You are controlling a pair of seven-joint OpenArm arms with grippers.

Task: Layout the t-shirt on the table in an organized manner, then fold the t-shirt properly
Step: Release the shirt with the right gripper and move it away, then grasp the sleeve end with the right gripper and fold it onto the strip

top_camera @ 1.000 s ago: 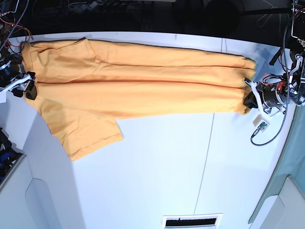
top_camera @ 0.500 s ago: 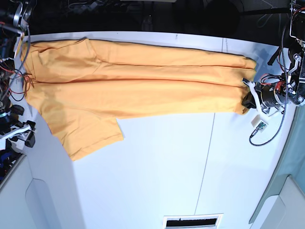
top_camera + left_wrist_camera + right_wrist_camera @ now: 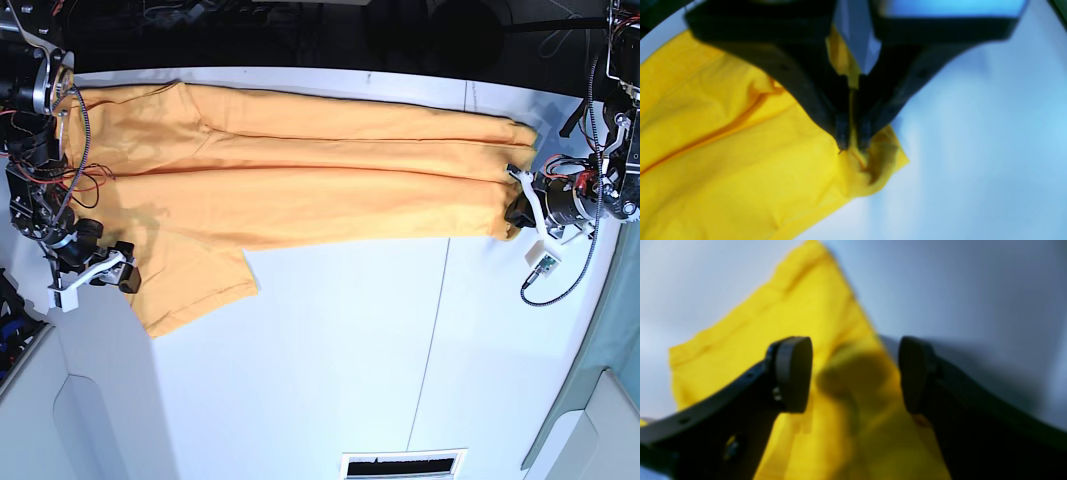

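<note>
Two grippers: left gripper (image 3: 519, 196) at 3 o'clock pinches the t-shirt (image 3: 300, 180) hem; right gripper (image 3: 112, 272) at 9 o'clock hangs spread over the loose sleeve. Shirt partly folded lengthwise across the table (image 3: 350, 360); sleeve remains.

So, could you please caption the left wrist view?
Left hand shut on a corner of the t-shirt over the table.
</note>
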